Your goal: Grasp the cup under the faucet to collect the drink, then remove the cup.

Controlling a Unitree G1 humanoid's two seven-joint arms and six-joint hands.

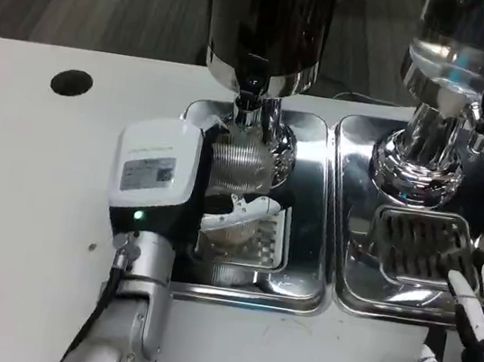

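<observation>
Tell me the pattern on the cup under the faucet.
The cup is clear with fine horizontal ribbing, seen in the head view, held by the left hand.

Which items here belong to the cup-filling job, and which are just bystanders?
Part of the job:
- clear ribbed cup, held by the left hand
- faucet of the dark dispenser, right above the cup
- left drip tray under the cup

Bystanders:
- clear dispenser with its own drip tray
- right hand, holding nothing
- black hole in the table
</observation>
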